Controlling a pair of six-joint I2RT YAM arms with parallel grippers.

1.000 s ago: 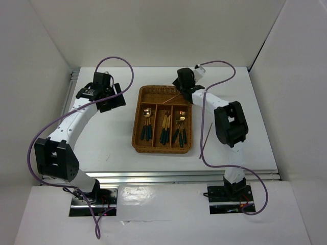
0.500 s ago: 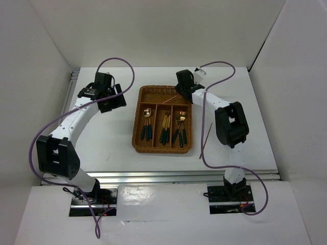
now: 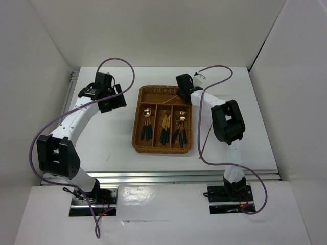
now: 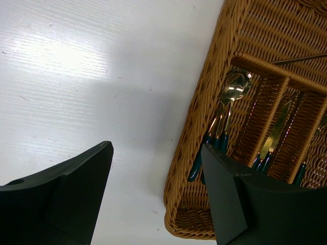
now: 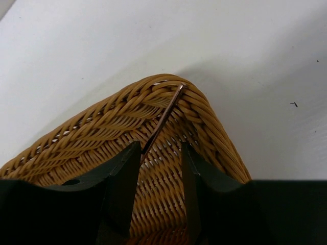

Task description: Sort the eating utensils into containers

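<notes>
Right gripper hovers over the far right corner of the brown wicker tray, its two dark fingers standing a narrow gap apart, wider than the thin reddish-brown chopstick that runs up between them. The stick's far tip rests against the inside of the corner rim, its near end slips out of sight at the left-hand finger, and nothing shows it being pinched. Seen from overhead, this chopstick lies at a slant in the short crosswise slot at the tray's far end, under the gripper. Left gripper is released and empty, fingers spread wide over the bare white table just beside the tray's left wall. Beyond its fingers, spoons lie in the left long slot, gold bowls toward the far end, teal handles toward the near end. The middle slot holds gold-and-teal pieces with long flat heads, and the right slot holds more gold-and-teal cutlery, too small to tell by type. A second chopstick lies on the table to the right of the tray, close alongside one of the purple cables that loop from each arm. White walls close in the table on three sides
</notes>
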